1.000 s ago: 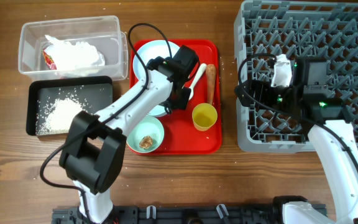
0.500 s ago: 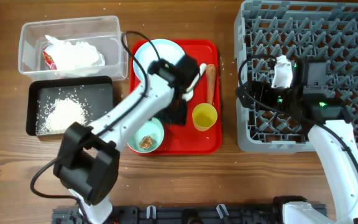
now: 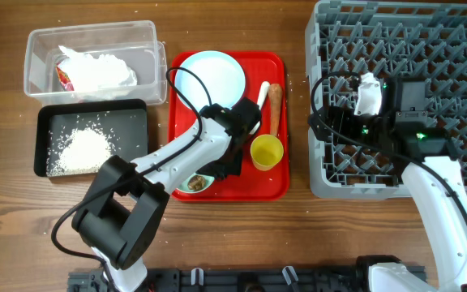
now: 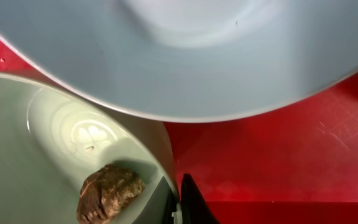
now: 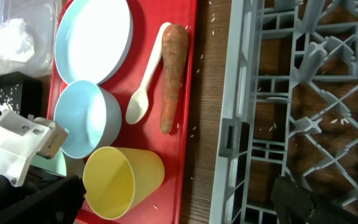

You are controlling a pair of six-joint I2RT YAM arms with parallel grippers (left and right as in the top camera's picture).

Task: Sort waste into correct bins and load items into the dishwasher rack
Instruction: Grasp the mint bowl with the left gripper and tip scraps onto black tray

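Observation:
A red tray [image 3: 278, 182] holds a pale blue plate [image 3: 211, 77], a white spoon [image 3: 260, 93], a carrot [image 3: 275, 105], a yellow cup [image 3: 267, 152] and a green bowl [image 3: 186, 185] with a brown food lump [image 4: 107, 190]. My left gripper [image 3: 224, 162] sits at the green bowl's right rim [image 4: 55, 124]. One finger [image 4: 188, 202] presses its outer wall, the other is hidden. A blue bowl [image 4: 197, 50] lies just beyond. My right gripper [image 5: 179, 205] is open and empty above the grey dishwasher rack's [image 3: 404, 49] left edge.
A clear bin [image 3: 39, 40] with white wrappers stands at the back left. A black tray [image 3: 47, 118] with spilled rice lies in front of it. In the right wrist view the plate [image 5: 92, 37], blue bowl [image 5: 82, 118] and cup [image 5: 120, 180] line up.
My left arm has swung from over the plate toward me, down onto the green bowl's rim, uncovering the plate. The right arm has not moved.

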